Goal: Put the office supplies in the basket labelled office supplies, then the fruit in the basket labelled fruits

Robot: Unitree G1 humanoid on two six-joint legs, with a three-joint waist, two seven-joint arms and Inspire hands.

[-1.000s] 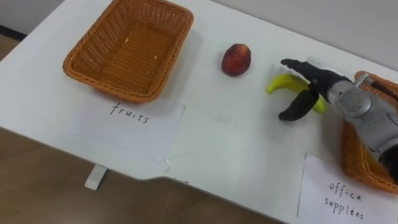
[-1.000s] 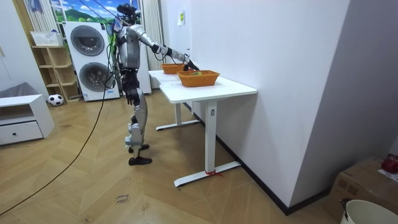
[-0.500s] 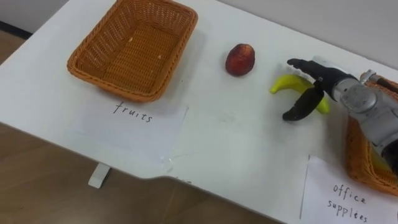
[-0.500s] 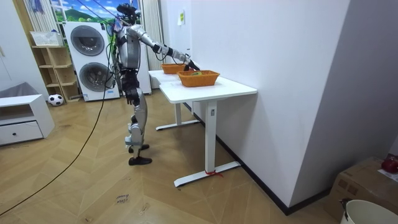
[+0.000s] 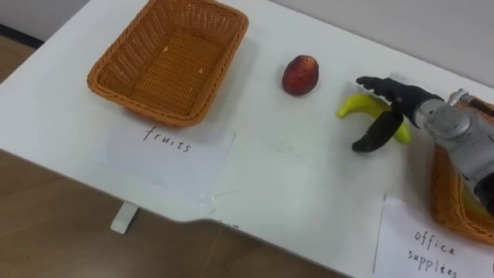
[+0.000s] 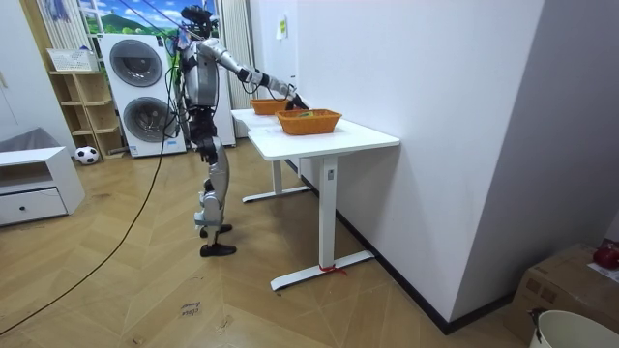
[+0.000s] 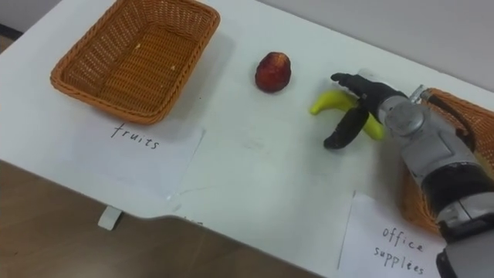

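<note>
The banana [image 5: 353,105] lies on the table [image 5: 293,177] in the right of the frame, yellow, curved, with one end pointing toward the red fruit [image 5: 300,75]. The right hand [image 5: 407,97] hovers over its far end, open, with fingers stretched across the top and the thumb reaching down on the near side. It does not grip yet.

The step in hand looks like the grasp of the banana. The next move calls for closing the fingers and thumb round the curve, then lifting and carrying it across the frame to the fruit basket [image 5: 131,96] in the upper left, which stands empty. The office basket [image 5: 444,201] sits at the right edge, just beside the hand.
</note>
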